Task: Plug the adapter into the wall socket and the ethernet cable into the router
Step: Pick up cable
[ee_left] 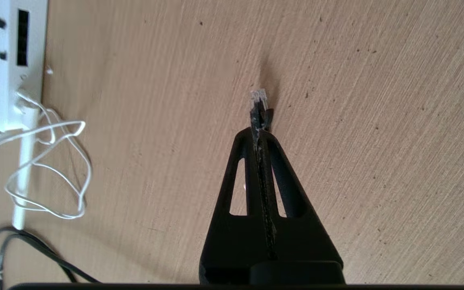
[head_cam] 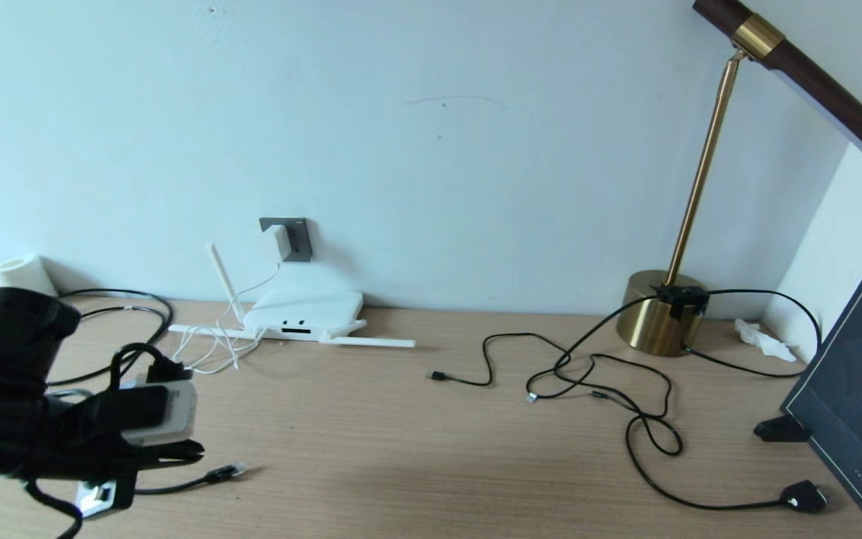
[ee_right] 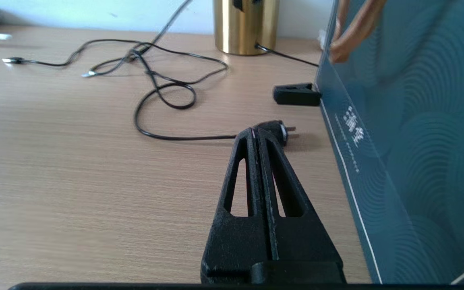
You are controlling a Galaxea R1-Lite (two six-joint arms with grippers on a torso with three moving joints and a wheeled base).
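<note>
Left wrist view: ethernet cable [ee_left: 259,105] connector lies just beyond shut, empty left claw [ee_left: 259,135].

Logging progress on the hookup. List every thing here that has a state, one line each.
adapter: plugged into the wall socket.
ethernet cable: connector lying on the desk, not in the router.
router: lying flat, port empty.
left gripper: shut, empty, just behind the connector.
right gripper: shut, empty, near the black plug.
black plug: unplugged, on the desk.

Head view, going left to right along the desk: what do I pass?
left gripper → ethernet cable → router → loose thin black cords → brass lamp base → black plug → dark panel.
</note>
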